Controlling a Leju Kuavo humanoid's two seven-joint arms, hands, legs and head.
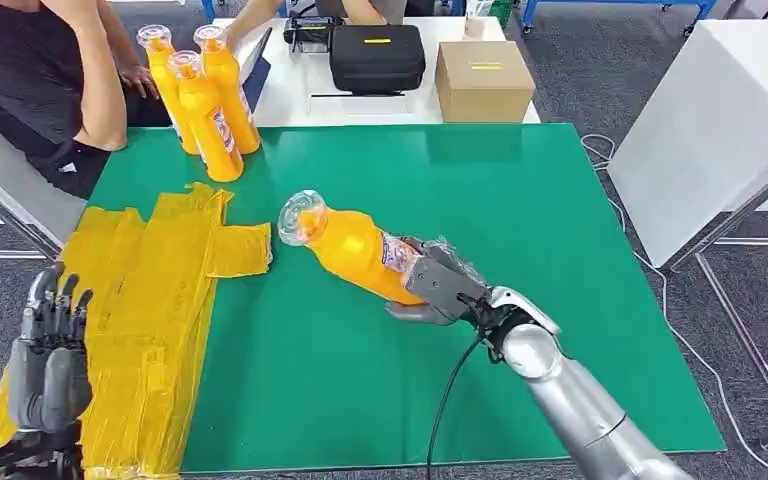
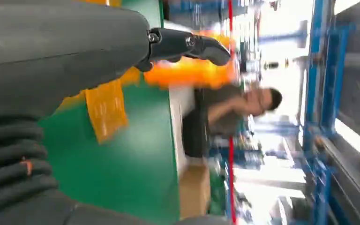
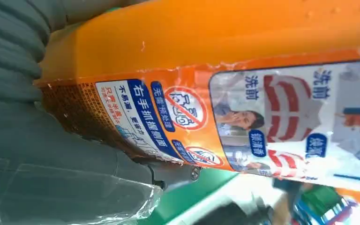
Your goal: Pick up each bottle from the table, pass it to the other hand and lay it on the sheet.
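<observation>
The right robot hand [image 1: 438,288] grips the orange bottle [image 1: 350,247] by its base, tilted above the worktop [image 1: 520,200] well to the right of the yellow sheet [image 1: 150,300], so the cap-heavy bottle may slip before reaching the empty, loosely spread left robot hand [image 1: 48,350].

4 orange bottles [image 1: 352,247] (1 held), 1 yellow sheet [image 1: 150,310], 1 cardboard box [image 1: 483,81]

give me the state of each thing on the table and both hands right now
held bottle: capped, tilted, gripped by right robot hand
left robot hand: empty, fingers apart
three bottles: upright, capped, grouped together
yellow sheet: flat, wrinkled, bare
black case: closed
cardboard box: closed
</observation>
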